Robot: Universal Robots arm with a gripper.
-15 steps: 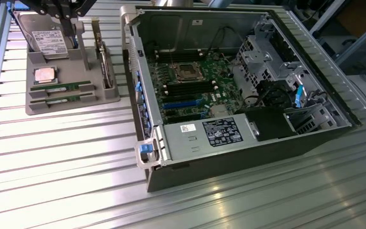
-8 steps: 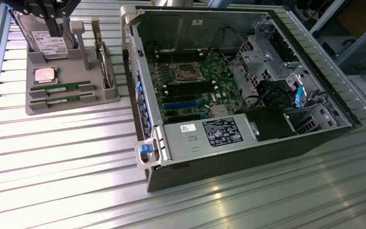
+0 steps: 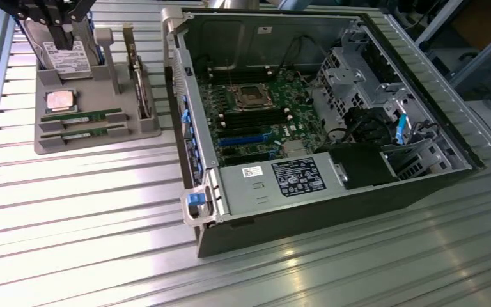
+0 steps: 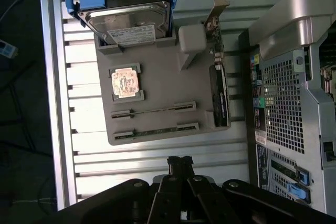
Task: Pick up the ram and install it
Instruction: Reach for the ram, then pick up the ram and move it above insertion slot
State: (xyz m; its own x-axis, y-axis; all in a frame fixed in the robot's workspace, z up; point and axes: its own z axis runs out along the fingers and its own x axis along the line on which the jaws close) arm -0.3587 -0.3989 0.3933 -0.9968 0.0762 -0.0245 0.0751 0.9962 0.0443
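Now, gripper (image 4: 180,162): fingers pinched together, nothing held, hanging above the grey fixture (image 3: 139,131).
Ram location: ram (image 3: 82,117) sits edge-up in a fixture slot. An identical second stick (image 3: 82,132) is just beside it and the CPU chip (image 3: 61,100) is near on the other side. All are well apart from the open PC case (image 3: 314,224).
Risk, pick: probably a slip or tilt, since the stick offers only a thin edge.
Risk, neighbours: likely bump of the twin stick or the chip, spacing is tight.
Risk, install: could jam in the motherboard (image 3: 228,137) slots if it goes in skewed.
Ram look: long narrow green board, dark chips, pale patch mid-length.
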